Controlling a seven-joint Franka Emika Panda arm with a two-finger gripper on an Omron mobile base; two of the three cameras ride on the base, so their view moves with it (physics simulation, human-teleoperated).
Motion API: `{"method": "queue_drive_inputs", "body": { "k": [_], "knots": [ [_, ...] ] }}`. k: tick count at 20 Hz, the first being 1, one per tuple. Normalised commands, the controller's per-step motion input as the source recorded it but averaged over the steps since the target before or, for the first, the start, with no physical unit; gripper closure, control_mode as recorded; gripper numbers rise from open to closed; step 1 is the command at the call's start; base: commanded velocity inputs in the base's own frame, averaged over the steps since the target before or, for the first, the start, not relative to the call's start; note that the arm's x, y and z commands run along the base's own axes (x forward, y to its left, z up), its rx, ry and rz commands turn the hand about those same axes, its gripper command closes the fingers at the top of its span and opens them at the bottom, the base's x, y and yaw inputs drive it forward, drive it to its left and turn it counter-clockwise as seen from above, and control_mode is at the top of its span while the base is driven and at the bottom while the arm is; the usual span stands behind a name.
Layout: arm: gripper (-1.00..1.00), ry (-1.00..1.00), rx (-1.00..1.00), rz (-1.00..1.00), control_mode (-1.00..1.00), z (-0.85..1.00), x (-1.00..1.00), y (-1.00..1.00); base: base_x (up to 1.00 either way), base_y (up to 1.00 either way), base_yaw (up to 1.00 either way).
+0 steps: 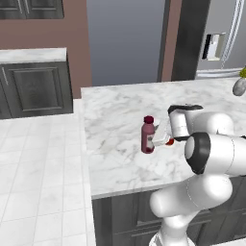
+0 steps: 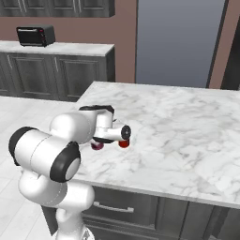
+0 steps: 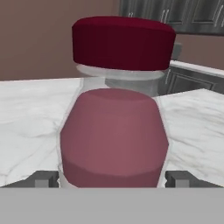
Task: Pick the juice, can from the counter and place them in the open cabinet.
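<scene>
Fingers (image 3: pixel 43 179) stood wide apart, one on each side of the juice (image 3: pixel 113 131), bracketing its body without yet clamping it. Nothing looked moved so far: the juice stood upright on the surface (image 1: pixel 120 120) toward its near edge, the can (image 2: pixel 123 144) just beside it, both still to be shelved. Smooth dark red cap, smooth translucent plastic shoulders, glossy veined marble.

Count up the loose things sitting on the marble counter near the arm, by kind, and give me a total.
Juice bottle: 1
Red can: 1, mostly hidden behind the gripper
Grey rounded object at the counter's far right edge: 1, too cut off to identify
Total: 3
</scene>
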Motion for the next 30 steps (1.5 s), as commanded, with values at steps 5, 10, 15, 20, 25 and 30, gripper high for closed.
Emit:
{"method": "queue_drive_inputs", "body": {
  "k": [5, 10, 15, 20, 25, 30],
  "knots": [
    [1.00, 0.01, 0.00, -0.01, -1.00, 0.06, 0.00, 0.00, 0.00, 0.00, 0.00],
    [1.00, 0.12, 0.00, -0.24, -1.00, 0.35, 0.00, -0.28, 0.00, 0.00, 0.00],
    [1.00, 0.29, 0.00, -0.34, -1.00, 0.41, 0.00, -0.33, 0.00, 0.00, 0.00],
    [1.00, 0.34, 0.00, -0.38, -1.00, 0.43, 0.00, -0.15, 0.00, 0.00, 0.00],
    [1.00, 0.12, 0.00, -0.33, -1.00, 0.44, 0.00, 0.00, 0.00, 0.00, 0.00],
    [1.00, 0.00, 0.00, -0.22, -1.00, 0.43, -0.04, 0.00, 0.00, 0.00, 0.00]
  ]
}}
